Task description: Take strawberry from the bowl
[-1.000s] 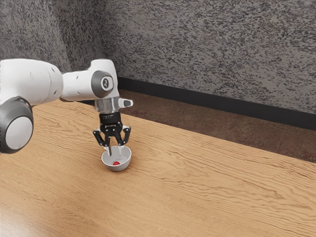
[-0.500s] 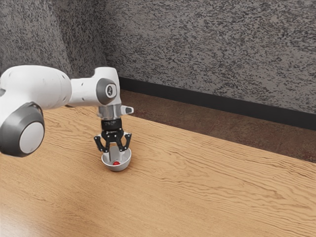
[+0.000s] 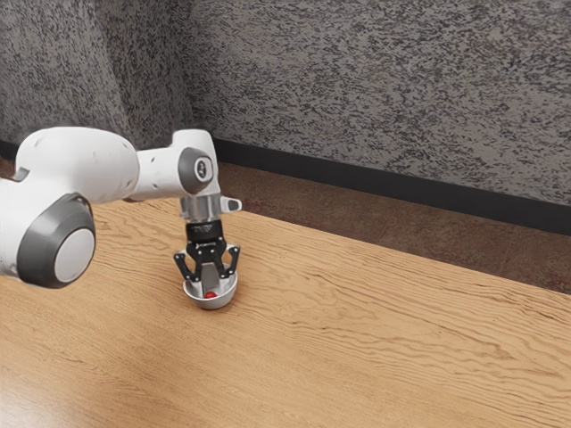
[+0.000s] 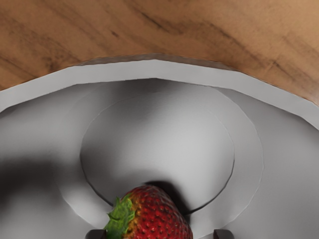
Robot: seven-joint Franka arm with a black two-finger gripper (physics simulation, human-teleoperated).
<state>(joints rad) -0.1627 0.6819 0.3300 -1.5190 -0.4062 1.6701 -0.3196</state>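
My gripper (image 3: 212, 283) points straight down with its lower end inside the grey-white bowl (image 3: 211, 304). Low in that bowl lies the red strawberry (image 3: 210, 294), right at the fingers. In the wrist view the strawberry (image 4: 157, 216), green leaves at one end, rests on the inside of the bowl (image 4: 157, 69). The gripper (image 4: 159, 234) shows its two dark fingertips, open, on either side of the fruit. One tip is close beside the leaves; a gap separates the other from the red flesh. The fruit's lower part is cut off from sight.
The bowl stands on a wooden table (image 3: 375, 339). Its raised rim surrounds my fingers closely. Beyond the table's far edge are a brown floor (image 3: 357, 223) and a speckled grey wall (image 3: 384, 89) with a dark base strip.
My hand has come down from just above the bowl until the fingers are deep inside it, beside the strawberry. Bowl and strawberry have stayed in place.
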